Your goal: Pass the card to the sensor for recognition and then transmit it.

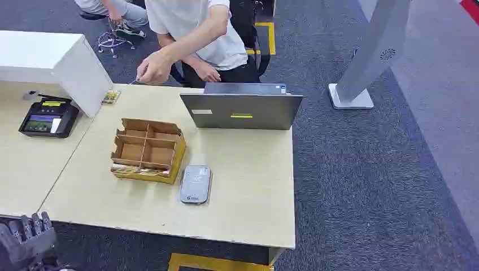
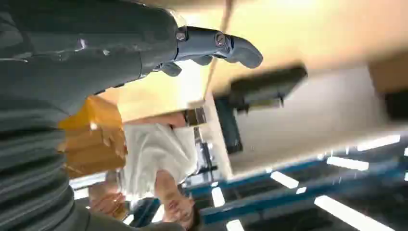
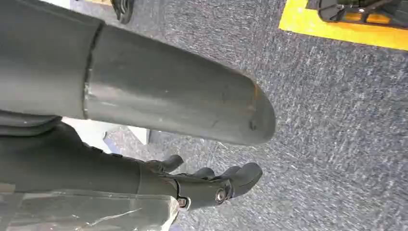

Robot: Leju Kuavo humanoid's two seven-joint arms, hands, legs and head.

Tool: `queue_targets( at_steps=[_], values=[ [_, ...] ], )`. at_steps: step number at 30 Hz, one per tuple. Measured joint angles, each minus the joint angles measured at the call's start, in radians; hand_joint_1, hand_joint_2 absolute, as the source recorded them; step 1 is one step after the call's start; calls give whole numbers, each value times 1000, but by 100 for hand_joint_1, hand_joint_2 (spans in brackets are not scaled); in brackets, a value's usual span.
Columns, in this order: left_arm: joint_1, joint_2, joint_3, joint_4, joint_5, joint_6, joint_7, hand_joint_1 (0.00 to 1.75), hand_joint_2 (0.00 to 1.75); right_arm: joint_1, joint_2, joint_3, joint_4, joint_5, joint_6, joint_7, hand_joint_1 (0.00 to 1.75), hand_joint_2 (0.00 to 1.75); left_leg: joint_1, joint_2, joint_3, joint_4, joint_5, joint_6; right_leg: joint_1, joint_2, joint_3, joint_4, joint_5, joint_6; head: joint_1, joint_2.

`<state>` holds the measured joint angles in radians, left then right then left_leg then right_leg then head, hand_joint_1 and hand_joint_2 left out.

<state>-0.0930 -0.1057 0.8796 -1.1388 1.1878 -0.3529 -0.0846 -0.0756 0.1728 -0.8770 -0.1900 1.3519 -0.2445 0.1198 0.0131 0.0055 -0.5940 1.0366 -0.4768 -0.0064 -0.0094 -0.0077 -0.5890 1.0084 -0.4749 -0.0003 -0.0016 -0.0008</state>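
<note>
Left hand [image 1: 25, 237] low beside table [image 1: 237, 186] edge, fingers loosely apart, empty

Even overhead light; left wrist view blurred, perhaps overexposed.

A: The sensor [image 1: 195, 183], what's it like?
B: A flat grey slab with rounded corners. It lies face-up on the table [image 1: 248, 180], just beside the near right corner of the cardboard box [image 1: 148, 149].
A: And the card?
B: Too small to tell.
</note>
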Motion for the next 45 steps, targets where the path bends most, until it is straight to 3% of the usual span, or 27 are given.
queue_targets(
  at_steps=[5, 9, 12, 16, 17, 19, 20, 22, 24, 25, 29, 45],
  values=[
    [-154, 53, -155, -162, -212, 122, -61, 0, 175, -9, 0, 0, 0, 18, 13, -15, 0, 0, 1, -3, -2, 1, 4, -1, 1, -3, 2, 0, 3, -2, 2, 0],
    [-378, 137, -332, -173, -440, 261, -135, 0, 175, -24, 3, 5, 0, 35, 27, -5, 0, 0, 3, -3, -5, 1, 7, -3, 3, -4, 0, 1, 9, -4, 1, 0],
    [-546, 193, -462, -115, -620, 360, -174, 0, 175, -37, 10, 8, 0, 45, 32, 6, 0, 0, 3, -2, -5, 1, 9, -4, 3, -2, -2, 1, 11, -4, 1, 0],
    [-804, 272, -691, 101, -1040, 554, -179, 0, 175, -50, 16, 22, 0, 58, 40, 30, 0, 0, 4, -2, -9, 2, 13, -5, 4, -2, -6, 1, 14, -5, 1, 0],
    [-869, 290, -766, 177, -1214, 634, -159, 0, 175, -53, 17, 24, 0, 63, 47, 34, 0, 0, 4, -1, -9, 2, 13, -5, 4, 0, -7, 1, 15, -4, 1, 0],
    [-1008, 327, -959, 325, -1642, 783, 13, 0, 175, -59, 18, 31, 0, 72, 63, 46, 0, 0, 5, 3, -12, 3, 13, -5, 4, 4, -10, 2, 16, -4, 1, 0],
    [-1069, 352, -1073, 387, -1874, 808, 82, 0, 175, -60, 19, 34, 0, 73, 66, 50, 0, 0, 4, 4, -12, 3, 13, -5, 4, 5, -9, 2, 16, -4, 1, 0],
    [-1166, 379, -1246, 493, -2251, 764, 186, 0, 175, -62, 22, 38, 0, 73, 67, 58, 0, 0, 2, 5, -12, 2, 13, -5, 3, 6, -9, 2, 16, -4, 0, 0],
    [-1210, 384, -1343, 568, -2428, 713, 272, 0, 175, -65, 26, 40, 1, 73, 66, 64, 0, 0, 1, 9, -11, 1, 13, -4, 2, 8, -10, 2, 16, -4, 2, 0],
    [-1225, 385, -1379, 600, -2424, 697, 297, 0, 175, -66, 29, 41, 1, 72, 66, 66, 0, 0, 1, 10, -11, 1, 12, -4, 2, 10, -10, 2, 16, -4, 0, 0],
    [-1251, 383, -1470, 683, -2161, 667, 331, 0, 175, -67, 31, 42, 2, 70, 65, 68, 0, 0, 1, 9, -11, 0, 13, -4, 2, 9, -11, 3, 16, -4, 0, 0],
    [-1250, 389, -1523, 770, -2130, 640, 334, 0, 175, -68, 31, 48, 3, 74, 67, 70, 0, 0, 2, 5, -12, 0, 13, -4, 2, 6, -10, 3, 16, -5, 0, 0]
  ],
)
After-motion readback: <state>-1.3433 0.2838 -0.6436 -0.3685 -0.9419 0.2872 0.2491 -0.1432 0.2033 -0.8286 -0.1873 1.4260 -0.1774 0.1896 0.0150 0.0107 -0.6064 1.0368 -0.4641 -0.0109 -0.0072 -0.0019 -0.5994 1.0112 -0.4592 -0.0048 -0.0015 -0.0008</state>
